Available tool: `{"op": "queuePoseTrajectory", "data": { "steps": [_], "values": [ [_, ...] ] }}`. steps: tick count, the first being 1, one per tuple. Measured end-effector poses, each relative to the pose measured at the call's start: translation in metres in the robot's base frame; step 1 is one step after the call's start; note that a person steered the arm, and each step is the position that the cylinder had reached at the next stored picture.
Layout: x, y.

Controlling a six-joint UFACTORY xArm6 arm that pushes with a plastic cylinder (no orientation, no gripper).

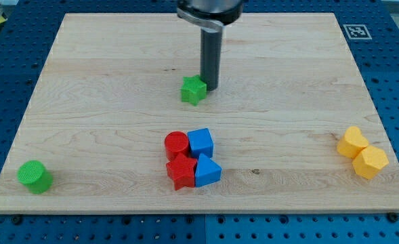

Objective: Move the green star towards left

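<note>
Pale wooden board (104,102) on blue perforated table (9,74)

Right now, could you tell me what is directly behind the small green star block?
My tip stands just behind the green star, at its upper right edge on the wooden board. The star hides whether they touch.

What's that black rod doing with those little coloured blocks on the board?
The arm is meant to slide the green star toward the view's left. My tip sits right against the star's right side, near the board's top middle. Other blocks lie untouched: a cluster of two red and two blue blocks lower down, a green cylinder at bottom left, two yellow blocks at the right.
</note>
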State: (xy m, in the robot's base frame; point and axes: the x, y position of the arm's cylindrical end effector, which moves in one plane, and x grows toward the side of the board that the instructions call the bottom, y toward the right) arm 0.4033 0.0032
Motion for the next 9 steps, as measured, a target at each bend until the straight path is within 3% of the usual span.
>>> {"op": "queuePoseTrajectory", "data": {
  "steps": [5, 7, 9],
  "values": [
    [0.0, -0.052],
    [0.005, -0.018],
    [0.024, -0.052]
  ]
}}
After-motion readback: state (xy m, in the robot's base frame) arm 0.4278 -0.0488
